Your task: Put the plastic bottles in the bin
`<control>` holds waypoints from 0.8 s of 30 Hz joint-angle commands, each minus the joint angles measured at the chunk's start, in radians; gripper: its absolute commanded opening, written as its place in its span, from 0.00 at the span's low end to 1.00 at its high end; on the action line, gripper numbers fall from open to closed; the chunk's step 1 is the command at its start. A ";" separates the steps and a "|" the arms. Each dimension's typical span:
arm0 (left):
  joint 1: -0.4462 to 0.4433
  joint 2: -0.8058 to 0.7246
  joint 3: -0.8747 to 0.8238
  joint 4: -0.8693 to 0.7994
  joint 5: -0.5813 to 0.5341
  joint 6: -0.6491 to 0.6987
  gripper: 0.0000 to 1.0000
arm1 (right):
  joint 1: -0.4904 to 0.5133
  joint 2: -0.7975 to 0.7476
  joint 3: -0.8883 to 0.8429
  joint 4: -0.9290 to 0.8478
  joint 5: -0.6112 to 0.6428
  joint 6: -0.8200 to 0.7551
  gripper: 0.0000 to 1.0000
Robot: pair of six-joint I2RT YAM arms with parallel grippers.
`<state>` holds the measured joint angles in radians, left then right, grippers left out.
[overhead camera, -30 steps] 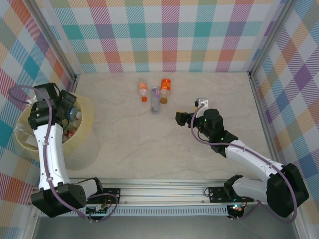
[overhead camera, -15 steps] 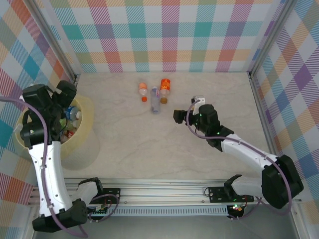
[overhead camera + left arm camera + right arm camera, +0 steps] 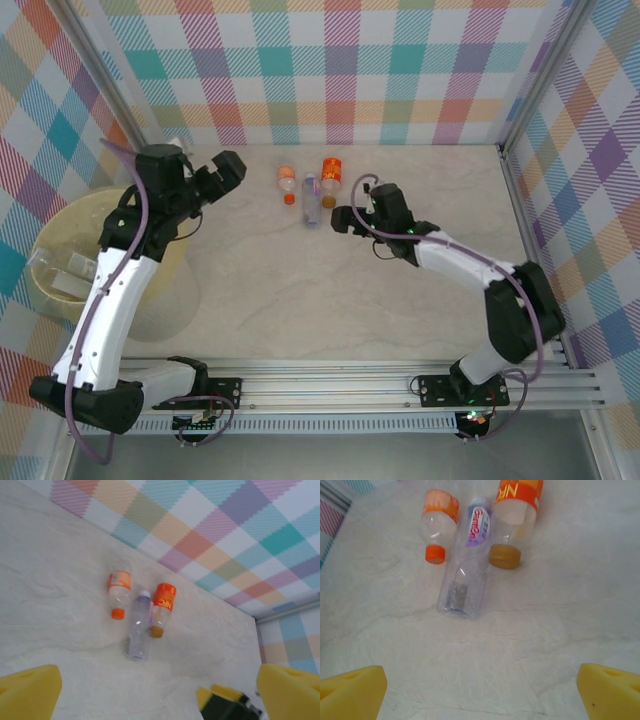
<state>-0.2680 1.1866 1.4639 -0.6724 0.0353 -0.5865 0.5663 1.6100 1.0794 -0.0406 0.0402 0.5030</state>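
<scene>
Three plastic bottles (image 3: 311, 200) lie packed together near the back wall (image 3: 340, 80) — bare table (image 3: 300, 290) all round them — right gripper (image 3: 340, 219) just beside, on their right.

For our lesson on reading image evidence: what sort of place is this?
Probably a robot test cell: pastel checked wall panels enclose a pale marbled tabletop, two white-and-black robot arms stand on a metal rail, with clear plastic bottles and a round pale yellow plastic bin laid out.

Three clear plastic bottles lie on their sides, close together on the table near the back wall: an orange-capped bottle (image 3: 287, 183), a slim purple-labelled bottle (image 3: 311, 200) in the middle, and a tan-capped bottle (image 3: 331, 180) with an orange label. The round pale yellow bin (image 3: 70, 215) stands at the left, with crushed clear bottles (image 3: 76, 268) inside.
</scene>
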 commanded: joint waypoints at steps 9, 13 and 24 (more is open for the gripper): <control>-0.054 0.085 -0.089 0.113 0.075 -0.033 1.00 | 0.055 0.427 0.446 -0.255 -0.013 0.037 0.95; -0.054 0.099 -0.112 0.111 0.054 -0.042 1.00 | 0.078 0.550 0.591 -0.316 0.079 0.036 0.90; -0.054 0.155 -0.101 0.057 0.024 -0.026 1.00 | 0.102 0.737 0.805 -0.389 0.164 0.019 0.73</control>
<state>-0.3073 1.3293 1.3586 -0.5999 0.0731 -0.6140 0.6613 2.3211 1.8370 -0.3813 0.1699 0.5350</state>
